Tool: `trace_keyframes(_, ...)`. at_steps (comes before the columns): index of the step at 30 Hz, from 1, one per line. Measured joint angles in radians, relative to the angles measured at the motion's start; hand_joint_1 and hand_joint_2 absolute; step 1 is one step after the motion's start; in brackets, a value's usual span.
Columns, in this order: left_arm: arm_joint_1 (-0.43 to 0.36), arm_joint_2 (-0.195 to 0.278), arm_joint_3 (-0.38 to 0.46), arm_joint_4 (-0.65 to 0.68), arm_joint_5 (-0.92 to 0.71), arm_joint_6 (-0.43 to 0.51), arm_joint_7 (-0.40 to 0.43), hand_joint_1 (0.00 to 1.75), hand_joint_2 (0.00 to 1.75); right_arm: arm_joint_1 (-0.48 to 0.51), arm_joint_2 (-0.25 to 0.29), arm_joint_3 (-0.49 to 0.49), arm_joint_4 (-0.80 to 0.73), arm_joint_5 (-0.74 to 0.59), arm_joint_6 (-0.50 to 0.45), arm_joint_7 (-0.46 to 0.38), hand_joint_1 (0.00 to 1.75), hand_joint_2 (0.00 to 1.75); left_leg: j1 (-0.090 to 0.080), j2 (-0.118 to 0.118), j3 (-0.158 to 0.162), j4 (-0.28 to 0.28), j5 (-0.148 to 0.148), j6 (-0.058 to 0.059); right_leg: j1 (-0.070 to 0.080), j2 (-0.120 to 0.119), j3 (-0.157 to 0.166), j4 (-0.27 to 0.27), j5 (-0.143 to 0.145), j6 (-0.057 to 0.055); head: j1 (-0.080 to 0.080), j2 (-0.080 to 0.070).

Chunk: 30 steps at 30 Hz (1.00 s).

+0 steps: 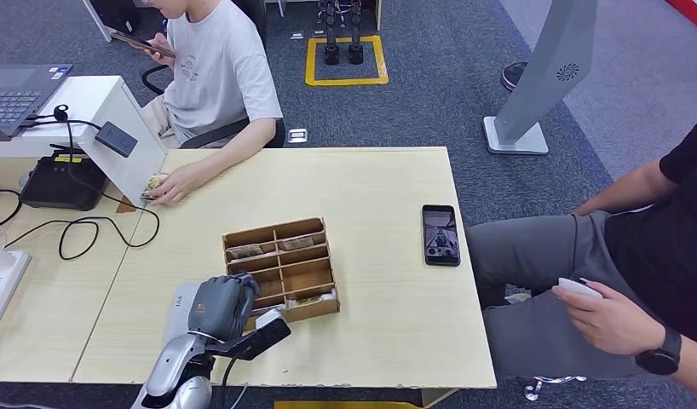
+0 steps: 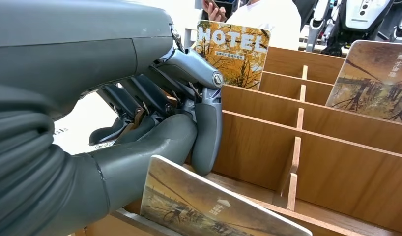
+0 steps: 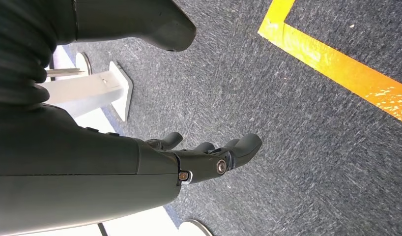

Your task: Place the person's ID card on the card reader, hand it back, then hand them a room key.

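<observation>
A wooden divider box (image 1: 281, 266) stands on the light table (image 1: 388, 324), with picture key cards in several slots. My left hand (image 1: 217, 305) is at its near left corner, fingers bent down into a compartment. Up close, the fingers (image 2: 207, 132) point down along a wooden wall. One key card (image 2: 209, 206) leans by the thumb, and nothing shows pinched between thumb and fingers. A card printed HOTEL (image 2: 234, 49) stands upright in a farther slot. A white flat device (image 1: 180, 305) lies under that hand. My right hand (image 3: 209, 158) hangs over grey carpet, fingers loosely spread, holding nothing.
A seated person at the far left rests a hand on a small card (image 1: 154, 184) at the table's edge. Another person sits at the right, holding a white object (image 1: 578, 287). A phone (image 1: 440, 234) lies on the table. On the left desk are a black device (image 1: 62, 181), a cable and a laptop (image 1: 17, 94).
</observation>
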Motion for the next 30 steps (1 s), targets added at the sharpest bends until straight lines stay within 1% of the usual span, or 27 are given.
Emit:
trace_keyframes(4,0.0,-0.002,0.003,0.001,0.004,-0.001,-0.001,1.75,1.75,0.0,0.0,0.0,0.0,0.0,0.0,0.0,0.0,1.75,0.0,0.0,0.0,0.0,0.0,0.0,0.0,0.0,0.0,0.0,0.0,0.0,0.0,0.0)
trace_keyframes(5,0.0,-0.003,0.004,0.001,0.005,-0.001,-0.001,1.71,1.75,0.0,0.0,0.0,0.0,0.0,0.0,0.0,0.0,1.75,0.0,0.0,0.0,0.0,0.0,0.0,0.0,0.0,0.0,0.0,0.0,0.0,0.0,0.0)
trace_keyframes(6,0.0,-0.003,0.004,0.001,0.005,-0.001,-0.001,1.33,1.75,0.0,0.0,0.0,0.0,0.0,0.0,0.0,0.0,1.75,0.0,0.0,0.0,0.0,0.0,0.0,0.0,0.0,0.0,0.0,0.0,0.0,0.0,0.0)
trace_keyframes(8,0.0,-0.003,0.004,0.001,0.006,-0.001,-0.001,0.45,1.75,0.0,0.0,0.0,0.0,0.0,0.0,0.0,0.0,1.75,0.0,0.0,0.0,0.0,0.0,0.0,0.0,0.0,0.0,0.0,0.0,0.0,0.0,0.0)
trace_keyframes(9,0.0,-0.003,0.004,0.001,0.006,0.0,-0.001,0.06,1.75,0.0,0.0,0.0,0.0,0.001,0.0,0.0,0.0,1.75,0.0,0.0,0.0,0.0,0.0,0.0,0.0,0.0,0.0,0.0,0.0,0.0,0.0,0.0)
trace_keyframes(10,0.0,-0.003,0.005,0.001,0.007,0.003,-0.002,0.0,1.75,0.0,0.0,0.0,0.0,0.001,0.0,0.0,0.0,1.75,0.0,0.0,0.0,0.0,0.0,0.0,0.0,0.0,0.0,0.0,0.0,0.0,0.0,0.0)
trace_keyframes(16,0.001,-0.006,0.013,-0.002,0.009,0.04,-0.014,0.0,1.75,0.0,0.0,0.0,0.0,0.002,0.0,0.0,0.0,1.75,0.0,-0.001,0.0,0.0,0.0,0.0,0.0,-0.002,0.001,0.0,0.0,0.0,0.0,0.0)
trace_keyframes(30,-0.001,-0.006,0.026,-0.013,0.006,0.053,-0.022,0.0,1.75,0.0,0.0,0.0,0.0,0.005,0.001,0.0,0.0,1.75,0.0,-0.001,0.002,0.0,0.001,0.0,0.0,-0.002,0.003,0.0,0.0,0.0,0.0,0.0)
